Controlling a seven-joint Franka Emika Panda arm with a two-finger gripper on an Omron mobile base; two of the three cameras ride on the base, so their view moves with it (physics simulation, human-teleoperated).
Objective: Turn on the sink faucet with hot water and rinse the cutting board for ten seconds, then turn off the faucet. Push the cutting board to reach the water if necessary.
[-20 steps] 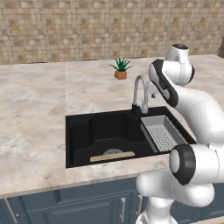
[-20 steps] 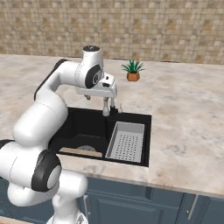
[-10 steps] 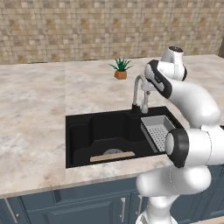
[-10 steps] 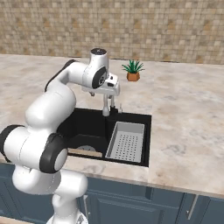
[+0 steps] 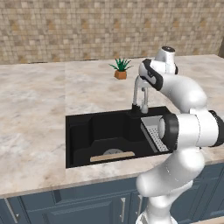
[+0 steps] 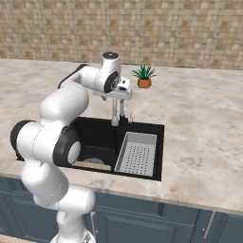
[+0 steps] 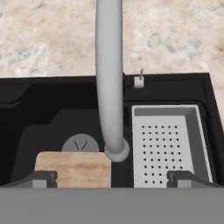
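The board (image 5: 112,156) lies flat on the floor of the sink (image 5: 81,135), against the near wall, left of centre. Its long axis runs left to right, parallel to the near bench (image 5: 35,113) edge. It is a thin, light-tan wooden rectangle; it partly overlaps the round drain (image 7: 81,143).

The faucet (image 5: 139,94), a smooth grey gooseneck, rises from the far rim, and its spout points down into the basin.

A grey perforated tray (image 6: 136,153) occupies the right part of the sink.

The pincer (image 7: 111,177) hangs above the spout, fingers set wide apart, holding nothing.
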